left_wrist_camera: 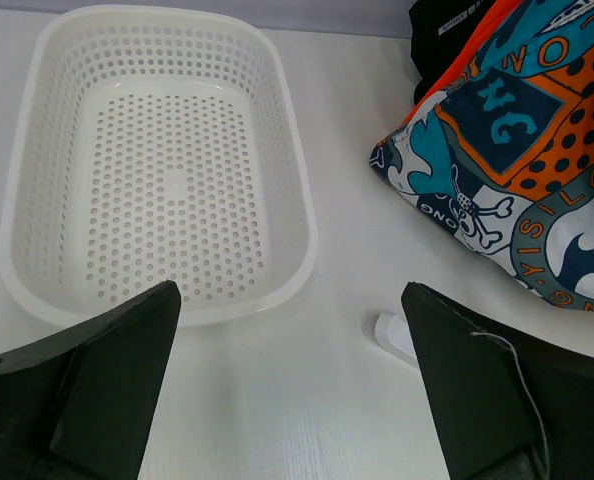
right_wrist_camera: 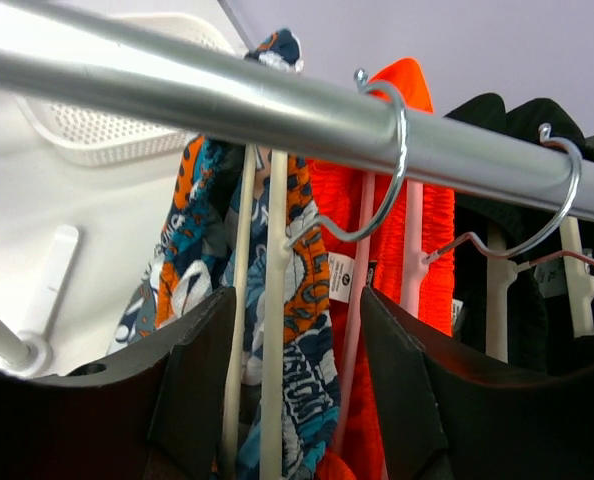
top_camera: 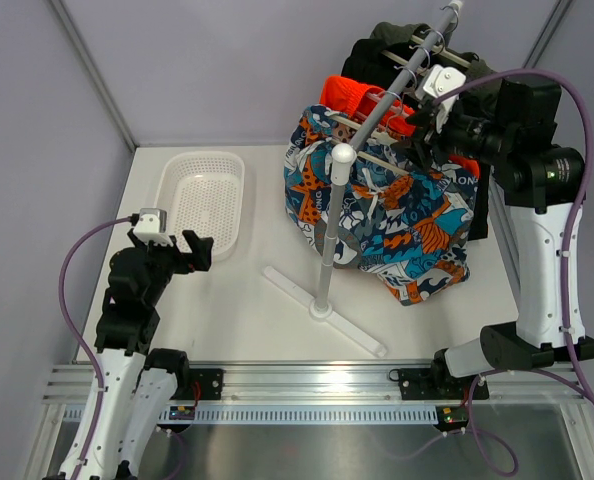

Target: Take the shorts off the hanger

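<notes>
The patterned blue, orange and white shorts (top_camera: 397, 215) hang on a cream hanger (right_wrist_camera: 275, 300) at the near end of the silver rail (top_camera: 387, 90). The plain orange shorts (top_camera: 349, 97) hang behind them on a pink hanger (right_wrist_camera: 357, 290). My right gripper (top_camera: 417, 118) is up at the rail. In the right wrist view it (right_wrist_camera: 297, 300) is open, with the cream hanger and the patterned waistband (right_wrist_camera: 312, 330) between its fingers; the orange shorts (right_wrist_camera: 387, 210) are just beyond. My left gripper (top_camera: 199, 250) is open and empty, well above the table near the basket; it also shows in the left wrist view (left_wrist_camera: 292, 300).
A white perforated basket (top_camera: 239, 195) sits at the left, also in the left wrist view (left_wrist_camera: 297, 230). The rack's post and cross foot (top_camera: 322, 308) stand mid-table. Black and dark garments (top_camera: 397, 45) hang at the rail's far end. The patterned shorts' hem (left_wrist_camera: 517, 150) hangs above the table.
</notes>
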